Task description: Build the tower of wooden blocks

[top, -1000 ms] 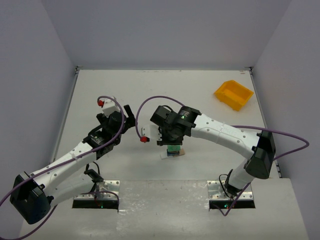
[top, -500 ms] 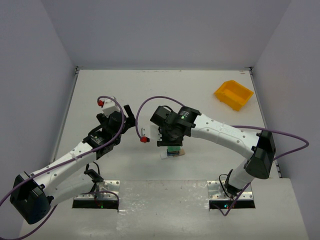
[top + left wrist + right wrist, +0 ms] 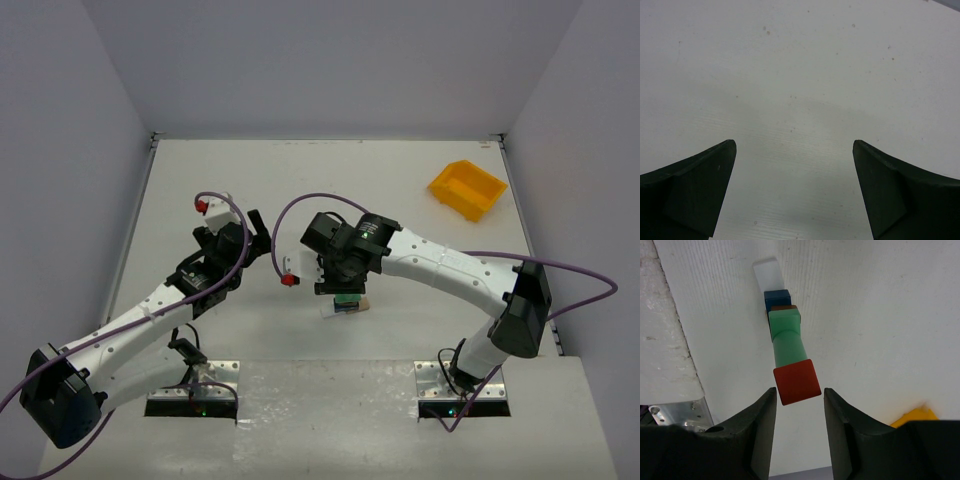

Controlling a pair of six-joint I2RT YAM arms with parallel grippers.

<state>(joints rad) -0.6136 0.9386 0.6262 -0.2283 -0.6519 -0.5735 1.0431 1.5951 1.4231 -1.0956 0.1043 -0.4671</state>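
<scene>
The wood block tower (image 3: pixel 347 301) stands on the table below my right wrist. From above in the right wrist view it shows a pale flat plank (image 3: pixel 766 271) at the bottom, then a blue block (image 3: pixel 776 298), a green piece (image 3: pixel 787 342) and a red block (image 3: pixel 796 381) on top. My right gripper (image 3: pixel 800 390) is open just above the red block, one finger on each side, not touching it. My left gripper (image 3: pixel 794 150) is open and empty over bare table, to the left of the tower, and also shows in the top view (image 3: pixel 262 231).
A yellow plastic bin (image 3: pixel 467 189) sits at the far right; its corner shows in the right wrist view (image 3: pixel 914 417). Purple cables with red connectors (image 3: pixel 289 280) run along the arms to the wrists. Metal base plates (image 3: pixel 195 390) lie at the near edge.
</scene>
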